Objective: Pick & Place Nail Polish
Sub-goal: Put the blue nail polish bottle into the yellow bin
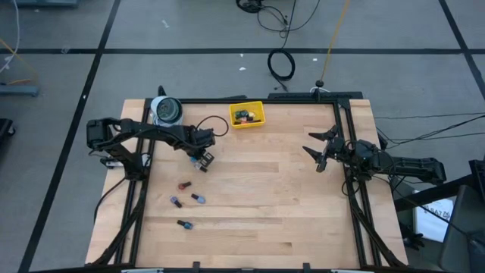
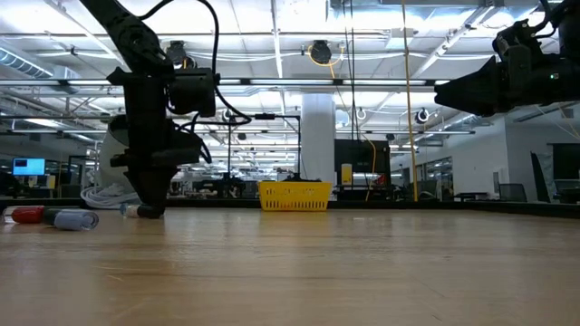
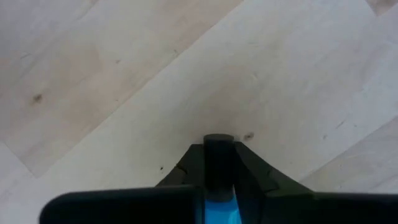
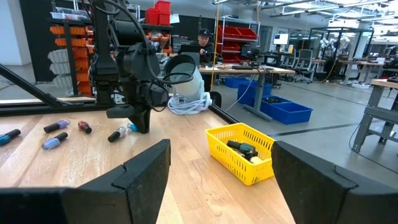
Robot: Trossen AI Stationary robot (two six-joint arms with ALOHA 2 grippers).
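Note:
My left gripper point(image 1: 204, 158) points down at the table's far left and is shut on a blue nail polish bottle point(image 4: 119, 134) with a dark cap. Several more nail polish bottles lie on their sides nearer the front edge: a red one point(image 1: 184, 185), a purple one point(image 1: 176, 202), a blue one point(image 1: 198, 199) and a dark one point(image 1: 184, 224). The yellow tray point(image 1: 247, 115) stands at the far edge with small bottles inside. My right gripper point(image 1: 321, 152) hangs open above the table's right side, holding nothing. My left gripper pinches the bottle between its two fingers, on the dark cap point(image 3: 217, 144). The fingers come from above, pointing down, and lie across the bottle. The bottle lies level at table height, its cap end sticking out past the fingers.
A round grey-white tub sits at the far left corner, left of the tray. Black frame rails point(image 1: 347, 182) run along the table's sides. Bare wood stretches across the middle and near part point(image 1: 273, 212).

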